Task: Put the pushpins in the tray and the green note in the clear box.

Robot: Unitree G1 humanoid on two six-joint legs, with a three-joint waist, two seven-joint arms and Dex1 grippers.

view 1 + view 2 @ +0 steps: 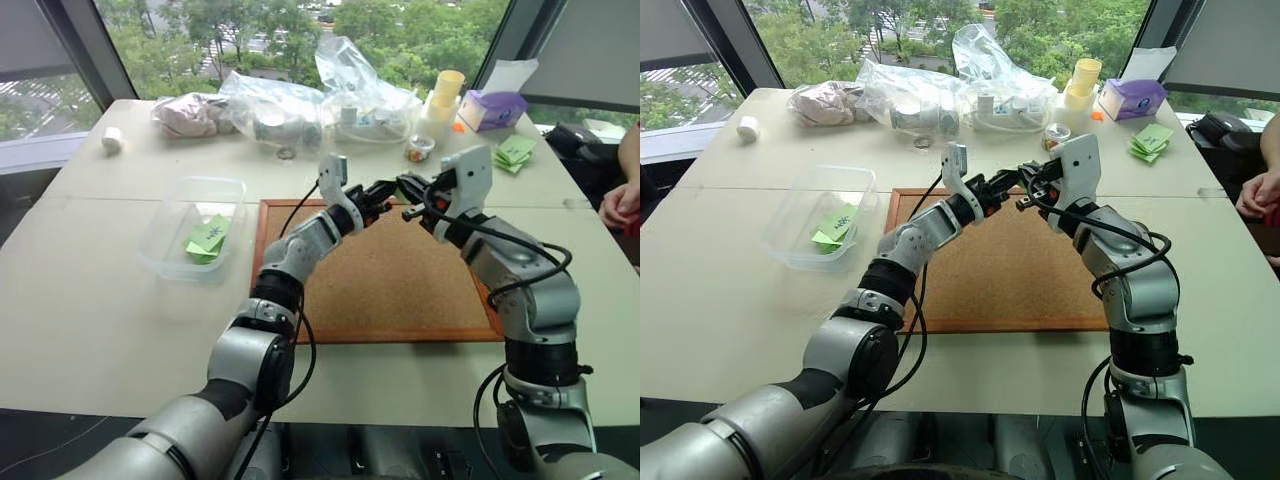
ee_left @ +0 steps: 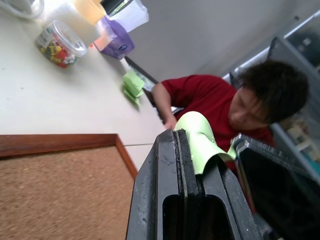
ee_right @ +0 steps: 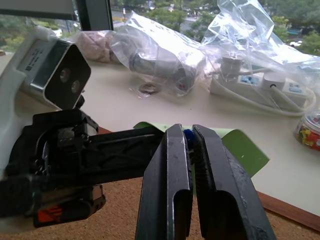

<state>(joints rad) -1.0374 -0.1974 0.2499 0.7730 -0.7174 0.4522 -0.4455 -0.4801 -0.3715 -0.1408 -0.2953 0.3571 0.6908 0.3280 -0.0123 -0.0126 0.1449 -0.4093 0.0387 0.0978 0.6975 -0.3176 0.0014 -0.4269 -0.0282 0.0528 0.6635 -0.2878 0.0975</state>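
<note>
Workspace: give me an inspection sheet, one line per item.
Surface: pale table with a wood-framed corkboard lying flat on it.
Job's things: clear box beside the corkboard, green notes already inside; another green note is held above the corkboard; a blue-headed pushpin is pinched; tray not seen.
Clutter: clear plastic bags, jar of coloured pins, purple box, loose green notes.
Grippers: left gripper shut on the green note; right gripper shut on the pushpin against that note.
Cables: black cables along both arms.
Surroundings: windows, trees outside; a person's hand at the table edge.
</note>
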